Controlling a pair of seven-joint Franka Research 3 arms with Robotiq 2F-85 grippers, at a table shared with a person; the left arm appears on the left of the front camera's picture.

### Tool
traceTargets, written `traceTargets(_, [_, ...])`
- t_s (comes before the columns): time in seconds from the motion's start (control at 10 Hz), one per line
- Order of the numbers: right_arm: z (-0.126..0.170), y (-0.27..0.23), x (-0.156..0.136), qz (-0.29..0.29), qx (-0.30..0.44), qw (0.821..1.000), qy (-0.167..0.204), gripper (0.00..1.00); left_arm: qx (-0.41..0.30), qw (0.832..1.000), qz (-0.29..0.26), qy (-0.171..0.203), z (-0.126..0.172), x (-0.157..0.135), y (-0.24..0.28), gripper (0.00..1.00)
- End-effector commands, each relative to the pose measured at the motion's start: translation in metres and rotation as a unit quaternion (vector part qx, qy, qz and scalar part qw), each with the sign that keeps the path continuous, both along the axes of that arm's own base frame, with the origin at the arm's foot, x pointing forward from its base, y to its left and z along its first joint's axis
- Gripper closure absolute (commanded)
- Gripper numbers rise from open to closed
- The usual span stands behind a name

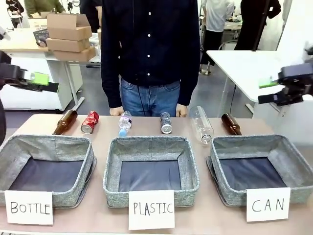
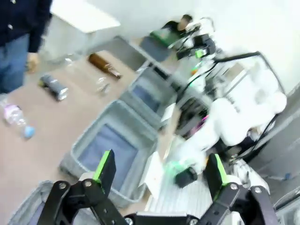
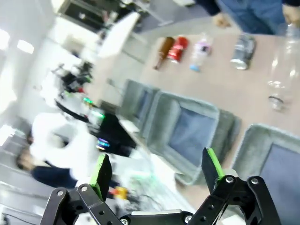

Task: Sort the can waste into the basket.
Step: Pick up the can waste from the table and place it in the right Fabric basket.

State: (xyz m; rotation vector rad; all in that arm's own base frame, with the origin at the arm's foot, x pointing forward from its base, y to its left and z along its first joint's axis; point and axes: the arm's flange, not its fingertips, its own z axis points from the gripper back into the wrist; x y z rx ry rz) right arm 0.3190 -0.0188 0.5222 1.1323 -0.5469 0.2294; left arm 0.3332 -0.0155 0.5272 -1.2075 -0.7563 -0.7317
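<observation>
Hovering: both arms up off the table, nothing held.
Left gripper (image 2: 159, 176): jaws spread wide in its wrist view, green pads apart, empty; in the front view it sits at the far left edge, upper half of frame (image 1: 36, 81).
Right gripper (image 3: 157, 171): jaws spread wide in its wrist view, empty; in the front view at the far right edge, upper half (image 1: 286, 88).
Red metal drink can with white marks (image 1: 89, 122): lying on its side, left of centre in the back row, just beside a brown glass bottle (image 1: 65, 122) on its left.
Dark blue-black metal drink can with silver end (image 1: 166, 123): lying on its side, centre of the back row, silver end facing the camera.
Grey fabric rectangular basket with white "CAN" card (image 1: 286, 142): lower right of frame, dark lining bare.
Other baskets: "PLASTIC" basket (image 1: 151, 144) centre, "BOTTLE" basket (image 1: 44, 142) lower left.
Other row items: small clear plastic bottle with blue cap (image 1: 125, 123), large clear plastic bottle (image 1: 201, 124), second brown glass bottle (image 1: 231, 124).
Person (image 1: 149, 54): standing at the far edge, hands at the table edge.
Wrist views: motion-blurred.
</observation>
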Motion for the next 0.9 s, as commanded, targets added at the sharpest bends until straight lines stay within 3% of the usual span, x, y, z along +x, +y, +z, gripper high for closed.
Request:
traceTargets(0.0, [-0.015, -0.008, -0.011, -0.069, 0.097, 0.991, 0.059, 0.0, -0.032, 0.999, 0.015, 0.026, -0.014, 0.008, 0.014, 0.0])
traceTargets(0.2, [-0.015, -0.009, -0.012, -0.11, 0.07, 0.99, 0.062, 0.0, -0.04, 0.998, 0.036, 0.032, -0.023, 0.015, 0.023, 0.0])
traceTargets(0.3, [-0.004, -0.027, 0.0, -0.052, 0.099, 0.992, 0.053, 0.0, -0.032, 0.997, 0.056, 0.034, -0.025, 0.021, 0.023, 0.0])
traceTargets(0.4, [-0.004, -0.027, 0.0, -0.052, 0.099, 0.992, 0.053, 0.0, -0.059, 0.997, 0.027, 0.037, -0.023, 0.008, 0.033, 0.0])
traceTargets(0.8, [-0.004, -0.027, 0.0, -0.052, 0.099, 0.992, 0.053, 0.0, -0.059, 0.997, 0.027, 0.037, -0.023, 0.008, 0.033, 0.0])
